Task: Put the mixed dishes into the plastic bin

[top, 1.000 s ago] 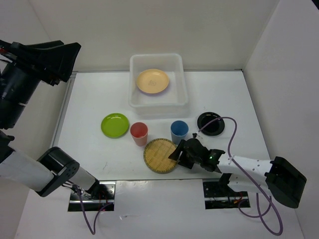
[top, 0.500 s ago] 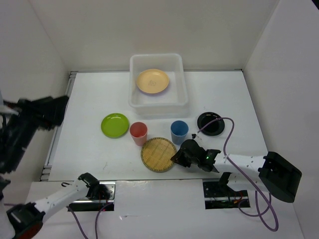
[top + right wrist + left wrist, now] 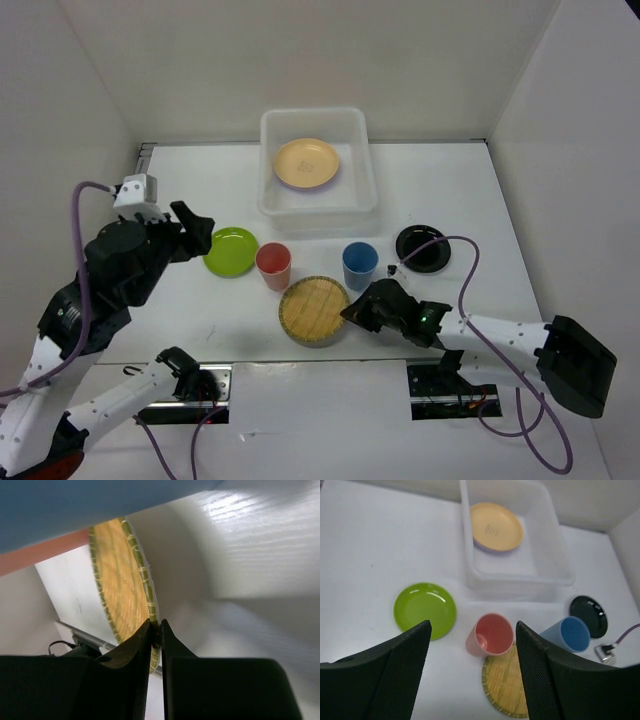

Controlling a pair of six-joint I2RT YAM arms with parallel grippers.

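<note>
Top view: your right fingers (image 3: 356, 309) pinch the right rim of the wicker plate (image 3: 313, 311). It sits at the front of the tabletop (image 3: 450, 190), just in front of the red cup (image 3: 273, 266) and blue cup (image 3: 360, 265). The green plate (image 3: 231, 251) is left of the red cup, and the black plate (image 3: 422, 248) is right of the blue one. The bin (image 3: 268, 175) is at the back with the orange plate (image 3: 307, 163) inside. Your left fingers (image 3: 193, 217) hang over the left side, near the green plate.

Left wrist view: the fingers are spread wide with nothing between them. A purple plate (image 3: 487, 546) edge shows under the orange one.

Right wrist view: both fingers are clamped tight on the wicker rim. You can't tell if the plate is lifted.
</note>
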